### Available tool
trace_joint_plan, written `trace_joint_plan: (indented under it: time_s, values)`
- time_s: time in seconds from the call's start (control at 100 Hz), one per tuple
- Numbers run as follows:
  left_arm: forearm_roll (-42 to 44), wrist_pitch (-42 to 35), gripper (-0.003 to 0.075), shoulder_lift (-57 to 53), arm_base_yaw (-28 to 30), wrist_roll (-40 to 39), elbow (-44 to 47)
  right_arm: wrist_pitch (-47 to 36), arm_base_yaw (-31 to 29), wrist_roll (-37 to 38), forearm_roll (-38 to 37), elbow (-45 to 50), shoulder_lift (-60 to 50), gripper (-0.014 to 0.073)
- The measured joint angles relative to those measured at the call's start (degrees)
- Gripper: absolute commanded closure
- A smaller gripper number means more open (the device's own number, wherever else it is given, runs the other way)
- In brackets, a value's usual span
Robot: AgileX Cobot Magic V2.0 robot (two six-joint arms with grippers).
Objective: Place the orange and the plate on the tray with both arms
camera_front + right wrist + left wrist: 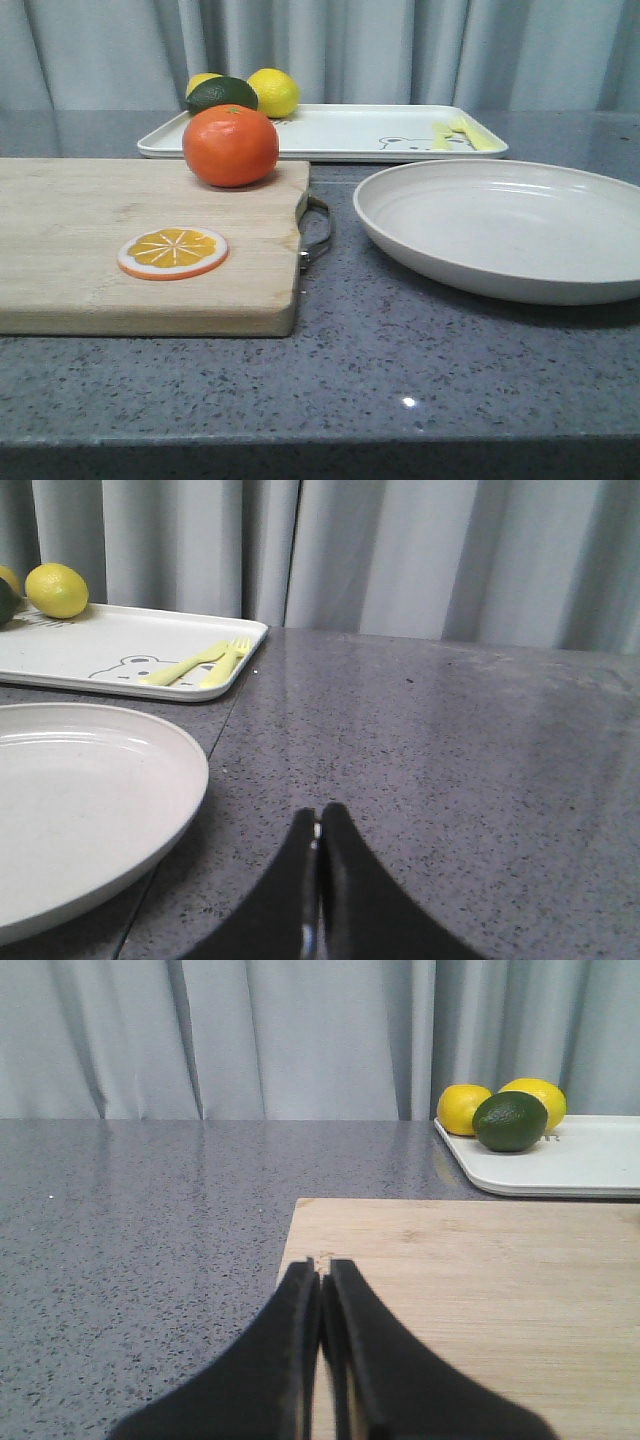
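Observation:
The orange [230, 145] sits on the far part of the wooden cutting board [80, 250]. The off-white plate [500, 225] lies on the counter to the board's right, also in the right wrist view [80, 800]. The white tray [350, 130] with the bear drawing lies behind both, also in the right wrist view [130, 645] and left wrist view [560, 1165]. Neither gripper shows in the front view. My left gripper [322, 1270] is shut and empty over the board's edge. My right gripper [320, 815] is shut and empty over bare counter beside the plate.
Two lemons [273, 92] and a dark green lime [221, 94] sit on the tray's left end. A flat orange slice [172, 252] lies on the board. The board's metal handle [318, 232] points toward the plate. A grey curtain hangs behind.

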Motion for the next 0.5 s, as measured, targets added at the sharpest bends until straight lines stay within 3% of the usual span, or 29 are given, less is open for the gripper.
trace_joint_plan:
  time_s: [0.5]
  values:
    - [-1.3, 0.0, 0.0740, 0.0, 0.0, 0.0, 0.0, 0.0, 0.0, 0.0, 0.0, 0.0, 0.0, 0.0662]
